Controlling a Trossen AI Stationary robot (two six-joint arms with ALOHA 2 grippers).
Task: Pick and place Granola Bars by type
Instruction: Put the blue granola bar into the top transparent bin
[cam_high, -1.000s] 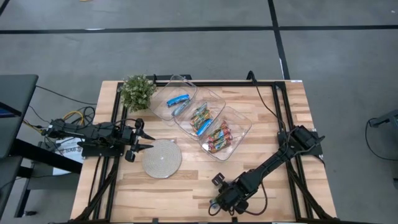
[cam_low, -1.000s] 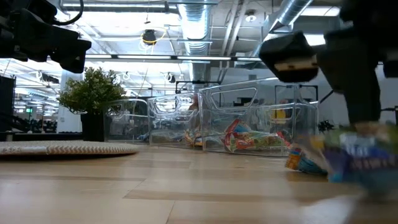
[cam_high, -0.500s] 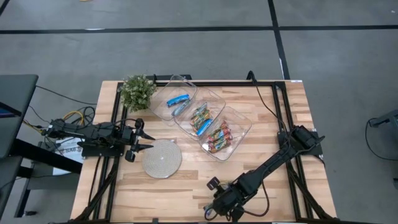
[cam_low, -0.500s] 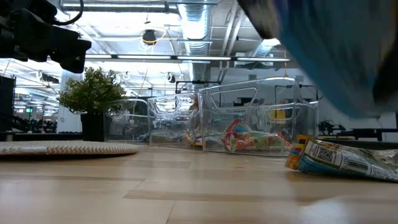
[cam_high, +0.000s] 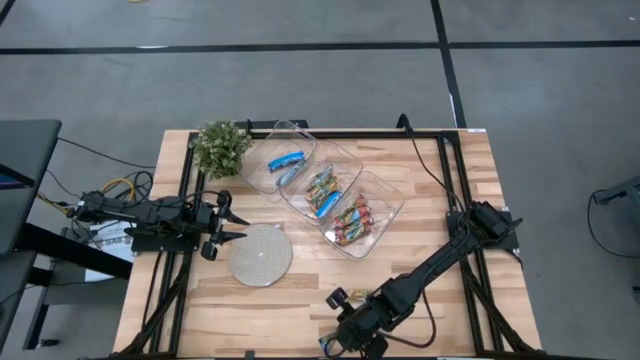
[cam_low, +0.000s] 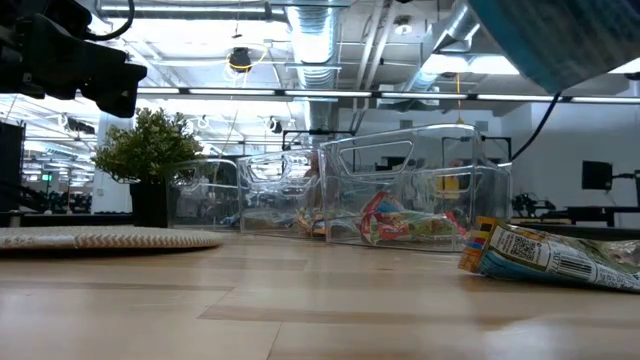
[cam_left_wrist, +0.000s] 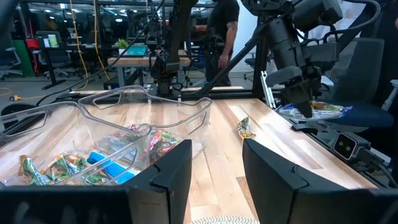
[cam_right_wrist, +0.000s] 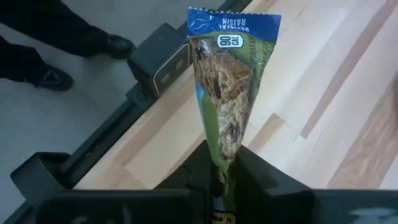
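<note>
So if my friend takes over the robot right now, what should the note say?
Right tool: shut on a blue-topped granola bar, lifted at the table's front edge.
Left tool: open, empty, waiting beside the grey disc.
Bars: three clear trays near the plant already hold sorted bars, blue ones in the tray next to the plant. One loose bar lies on the wood in front.
Done: most bars are in trays.
Left: drop the held bar in its matching tray, then sort the loose one.

Grey floor (cam_high: 300, 80), ceiling ducts (cam_low: 310, 40), office chairs (cam_left_wrist: 367, 74)
</note>
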